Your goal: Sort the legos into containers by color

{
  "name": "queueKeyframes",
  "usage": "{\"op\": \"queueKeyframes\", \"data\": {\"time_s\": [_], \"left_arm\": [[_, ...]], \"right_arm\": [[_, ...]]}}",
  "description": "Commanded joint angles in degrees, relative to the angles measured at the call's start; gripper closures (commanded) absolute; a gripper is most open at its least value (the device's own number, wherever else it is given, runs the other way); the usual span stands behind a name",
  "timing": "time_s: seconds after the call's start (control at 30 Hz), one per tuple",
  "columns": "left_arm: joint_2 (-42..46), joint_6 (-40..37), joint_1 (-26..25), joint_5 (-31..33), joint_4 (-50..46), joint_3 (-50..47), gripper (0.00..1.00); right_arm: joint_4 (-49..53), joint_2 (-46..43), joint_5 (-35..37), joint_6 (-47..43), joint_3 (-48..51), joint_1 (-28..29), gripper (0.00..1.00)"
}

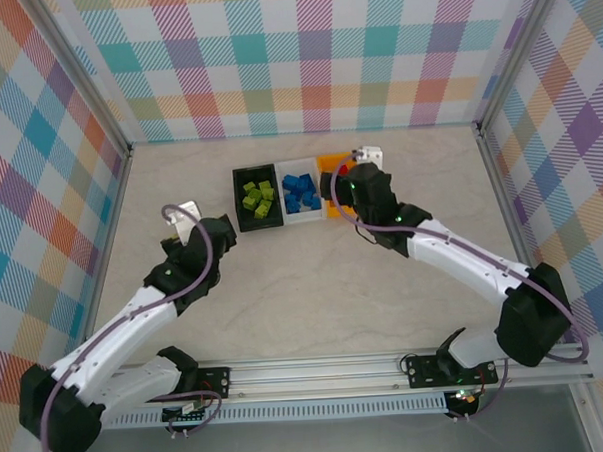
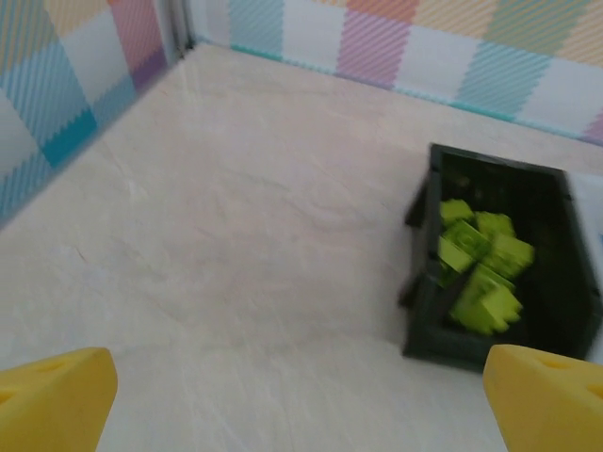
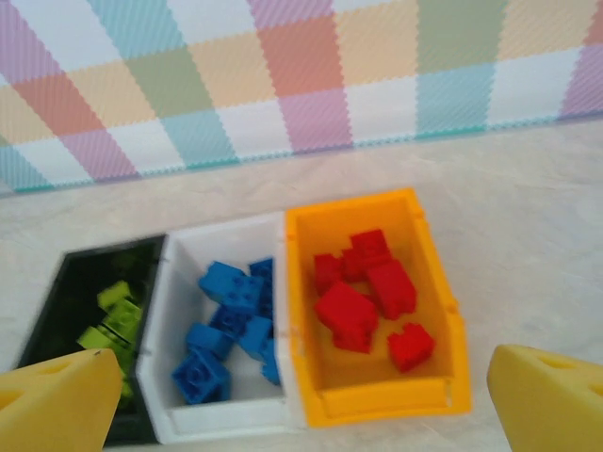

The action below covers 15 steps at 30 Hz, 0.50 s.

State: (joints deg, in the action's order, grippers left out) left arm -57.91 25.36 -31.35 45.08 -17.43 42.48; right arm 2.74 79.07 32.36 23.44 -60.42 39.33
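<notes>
1. The right gripper [image 3: 301, 405] hangs high above the orange bin [image 3: 377, 400]. Its yellow fingers [image 3: 57, 400] are spread wide with nothing between them.
2. The left gripper [image 2: 301, 400] is likewise released and empty, hovering over the table [image 1: 284, 287] near and to the left of the black bin [image 2: 443, 344].
3. Every brick we can see lies in a bin: the red bricks [image 3: 363, 297] in the orange one, the blue bricks [image 3: 226, 320] in the white bin [image 3: 217, 419], and the green bricks [image 2: 480, 264] in the black one.
4. We judge the sorting done or all but done. The next move calls only for lifting the right arm back.
5. The bins touch in a row: black left, white middle, orange right. Each long axis runs near to far, with the open top facing up.
</notes>
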Motion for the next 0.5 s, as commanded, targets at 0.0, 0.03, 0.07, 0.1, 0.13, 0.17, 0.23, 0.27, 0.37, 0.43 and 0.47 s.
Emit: {"op": "queueKeyframes", "data": {"time_s": [0.0,0.03,0.07,0.1,0.13,0.17,0.23,0.27,0.37,0.43,0.47], "left_arm": [[-7.4,-12.6,7.4,-0.6,19.3,-1.7,0.0],[-9.9,-14.8,10.8,-4.1,22.4,-2.5,0.0],[-12.1,-17.0,13.7,-6.7,25.5,-3.5,0.0],[-13.9,-18.3,15.7,-8.1,27.8,-4.6,0.0],[-15.7,-19.7,17.6,-8.7,30.1,-5.7,0.0],[-17.1,-20.6,19.2,-9.9,32.3,-6.9,0.0],[-19.0,-23.5,21.1,-11.9,39.7,-10.2,0.0],[-20.0,-24.4,21.7,-11.8,43.6,-11.5,0.0],[-23.3,-22.0,25.3,-21.2,41.9,-9.3,0.0],[-25.6,-22.9,25.2,-23.2,47.1,-11.5,0.0],[-26.3,-22.8,25.3,-23.1,51.8,-14.0,0.0]], "right_arm": [[-3.0,-2.5,4.6,0.4,5.6,-0.3,0.0],[-2.5,-3.4,5.3,0.8,6.5,-0.5,0.0],[-2.0,-4.0,5.5,0.5,7.2,-0.8,0.0],[-1.6,-4.4,5.6,0.1,7.6,-1.1,0.0],[-0.8,-5.0,5.7,-0.2,8.1,-1.5,0.0],[-0.2,-5.8,5.7,-0.3,8.7,-1.9,0.0],[0.8,-7.4,5.5,0.1,9.7,-3.2,0.0],[0.8,-8.4,4.9,-0.1,10.3,-4.2,0.0],[-0.1,-12.0,3.8,-0.4,13.5,-6.8,0.0],[-3.4,-14.8,2.5,-1.9,16.9,-8.5,0.0],[-6.0,-16.5,1.3,-3.7,19.0,-9.5,0.0]]}}
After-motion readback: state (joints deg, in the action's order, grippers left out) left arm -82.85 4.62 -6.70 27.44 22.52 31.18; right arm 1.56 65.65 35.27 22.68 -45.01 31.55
